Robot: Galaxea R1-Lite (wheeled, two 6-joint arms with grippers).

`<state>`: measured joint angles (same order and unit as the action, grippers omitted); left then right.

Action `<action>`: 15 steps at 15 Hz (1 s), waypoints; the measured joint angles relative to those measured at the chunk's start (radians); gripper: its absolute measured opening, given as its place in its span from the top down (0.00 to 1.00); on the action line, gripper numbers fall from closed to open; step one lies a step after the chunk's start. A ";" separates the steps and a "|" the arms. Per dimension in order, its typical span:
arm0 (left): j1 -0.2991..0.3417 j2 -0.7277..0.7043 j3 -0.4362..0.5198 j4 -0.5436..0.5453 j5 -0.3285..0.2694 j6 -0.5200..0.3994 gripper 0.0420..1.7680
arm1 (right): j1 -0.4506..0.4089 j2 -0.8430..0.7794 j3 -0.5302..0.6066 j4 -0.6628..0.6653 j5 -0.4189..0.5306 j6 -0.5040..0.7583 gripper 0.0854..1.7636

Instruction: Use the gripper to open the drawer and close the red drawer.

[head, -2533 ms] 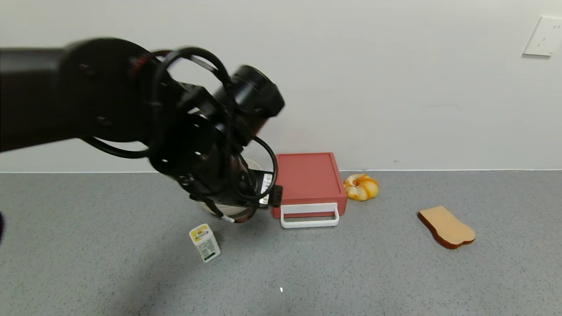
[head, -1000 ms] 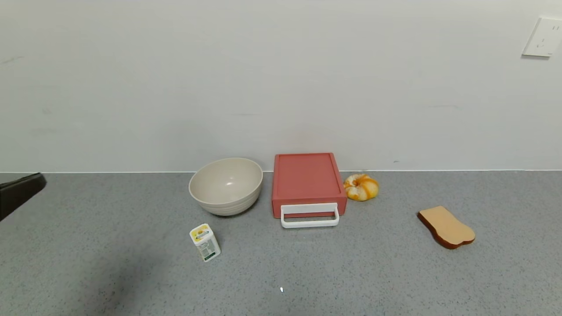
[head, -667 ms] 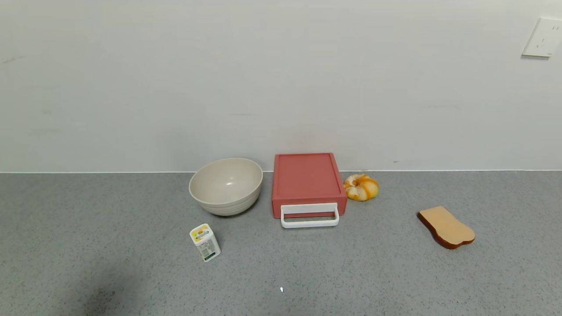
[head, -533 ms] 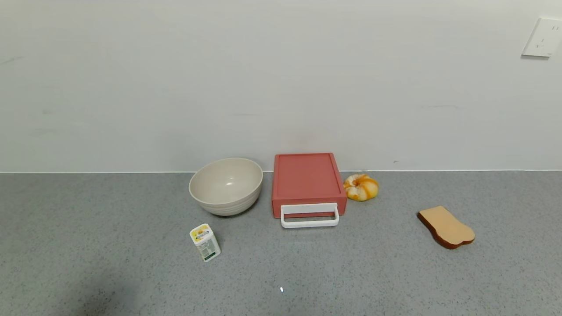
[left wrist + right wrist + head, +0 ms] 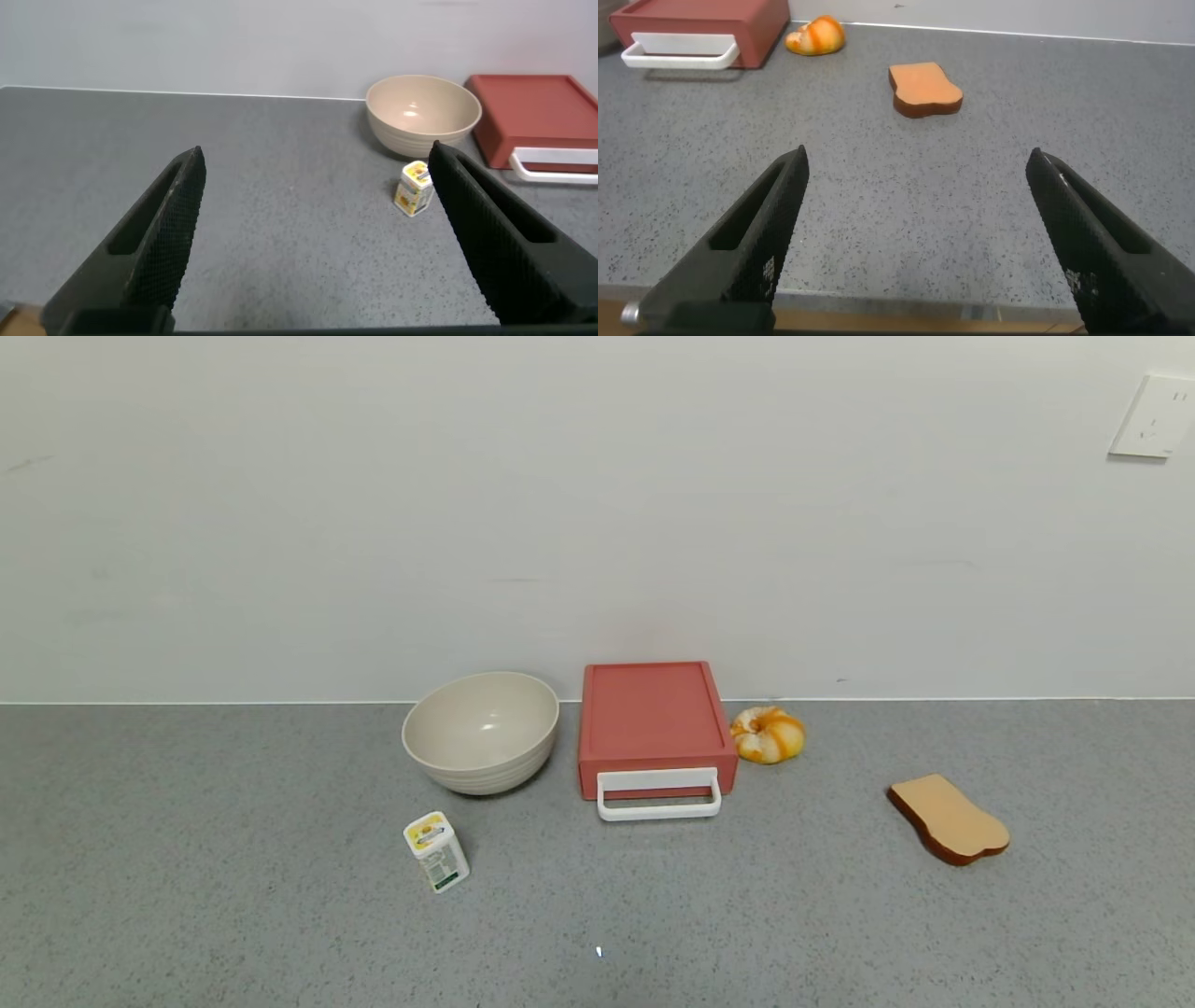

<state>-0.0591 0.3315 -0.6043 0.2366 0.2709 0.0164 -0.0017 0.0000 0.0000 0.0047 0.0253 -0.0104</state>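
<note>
black gripper (image 5: 318, 233) fingers (image 5: 154, 247) — tapered, cross-hatched

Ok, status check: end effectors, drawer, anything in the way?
Left end effector open, right end effector open, both clear. Drawer shut, untouched. Bowl close beside it.

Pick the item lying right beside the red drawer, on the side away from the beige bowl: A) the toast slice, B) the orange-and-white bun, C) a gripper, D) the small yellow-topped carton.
B: the orange-and-white bun sits against the drawer on the side opposite the bowl; the toast slice lies farther off.
</note>
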 joint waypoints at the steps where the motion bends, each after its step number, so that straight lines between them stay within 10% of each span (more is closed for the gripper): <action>1: 0.020 -0.044 0.007 0.016 -0.006 0.000 0.03 | 0.000 0.000 0.000 0.000 0.000 0.000 0.03; 8: 0.057 -0.275 0.156 0.024 -0.128 0.060 0.03 | 0.000 0.000 0.000 0.000 0.000 0.001 0.03; 15: 0.059 -0.331 0.503 -0.291 -0.267 0.132 0.03 | 0.000 0.000 0.000 0.000 0.000 0.001 0.03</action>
<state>0.0000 0.0004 -0.1009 -0.0547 0.0036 0.1481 -0.0017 0.0000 0.0000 0.0047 0.0253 -0.0096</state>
